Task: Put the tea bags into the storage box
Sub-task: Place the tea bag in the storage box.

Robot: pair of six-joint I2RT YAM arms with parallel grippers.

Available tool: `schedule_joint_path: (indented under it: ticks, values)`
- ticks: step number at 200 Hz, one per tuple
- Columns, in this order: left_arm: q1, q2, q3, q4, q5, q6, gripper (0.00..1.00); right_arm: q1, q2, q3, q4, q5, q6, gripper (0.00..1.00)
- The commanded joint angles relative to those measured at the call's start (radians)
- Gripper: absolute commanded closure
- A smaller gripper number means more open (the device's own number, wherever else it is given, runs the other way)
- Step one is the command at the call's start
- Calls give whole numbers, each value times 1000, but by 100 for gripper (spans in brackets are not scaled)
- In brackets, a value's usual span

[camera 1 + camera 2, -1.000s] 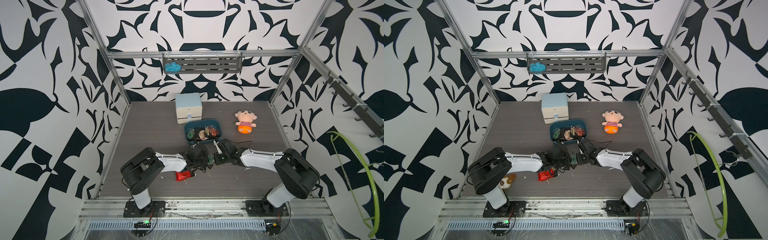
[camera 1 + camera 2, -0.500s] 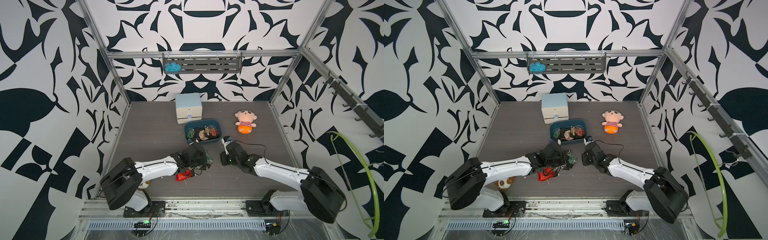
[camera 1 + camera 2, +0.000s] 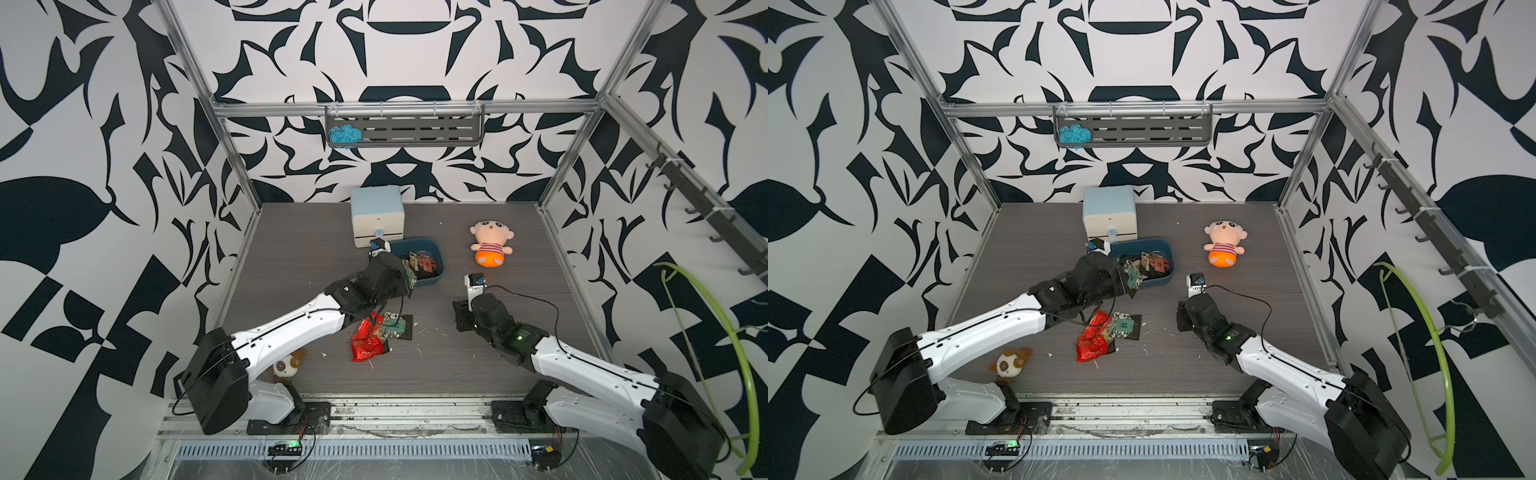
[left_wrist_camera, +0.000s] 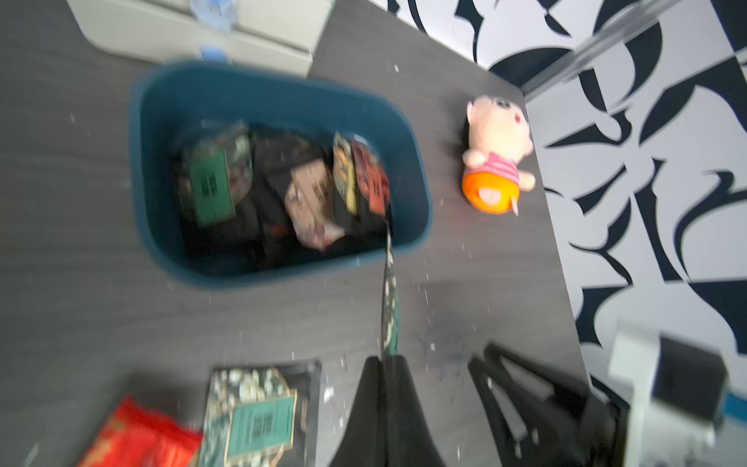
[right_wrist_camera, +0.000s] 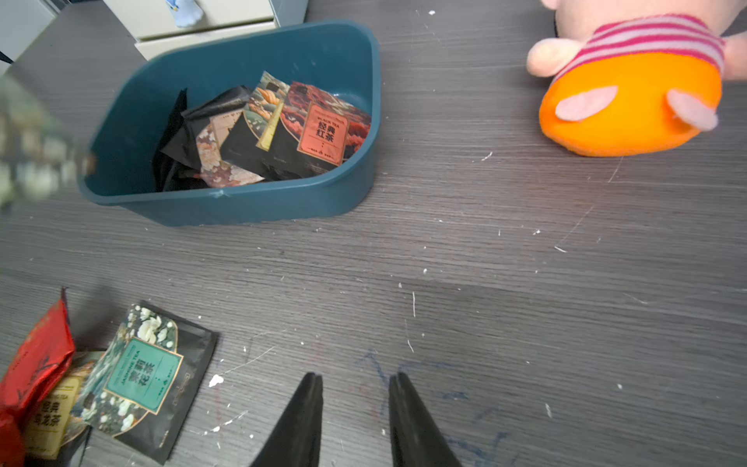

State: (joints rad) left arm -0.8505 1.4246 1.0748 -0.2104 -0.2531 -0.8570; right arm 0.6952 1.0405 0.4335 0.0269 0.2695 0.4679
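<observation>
Away goes the left gripper [image 3: 407,286] from mid-worktop, up to the storage box [image 3: 441,266], while the right gripper [image 3: 459,318] has backed off toward the right edge of the worktop [image 3: 457,374].

In both top views the left gripper is clamped on a black tea bag [image 3: 1133,277] at the box's near rim. The box sits just in front of the drawer cabinet [image 3: 377,216] by the back edge, with several sachets already inside. Loose tea bags [image 3: 368,345] lie mid-worktop.

Left wrist view, blurry: the jaws are pinched tight on that tea bag [image 4: 390,299], seen edge-on. Its far end seems to reach over the box rim [image 4: 420,190].

Right wrist view: the right gripper [image 5: 355,378] is partly spread with nothing between its jaws, over bare worktop. A jasmine sachet [image 5: 145,376] and a red sachet [image 5: 36,364] lie apart from it.
</observation>
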Motion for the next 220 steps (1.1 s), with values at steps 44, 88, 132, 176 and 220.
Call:
schedule_joint_path:
  ticks: [44,88,132,176,220]
  values:
    - [103,281,242,-11,120,98,100,1,30,31,27,10,0,67]
    - [129,411,303,15,178,90,100,1,44,36,33,2,-3,67]
    - [146,496,340,1,195,95,100,1,58,37,36,-3,-4,67]
    - [148,501,338,-7,188,115,99,1,86,47,44,-17,-9,67]
    - [148,417,292,-26,127,141,61,1,110,56,42,-38,-17,67]
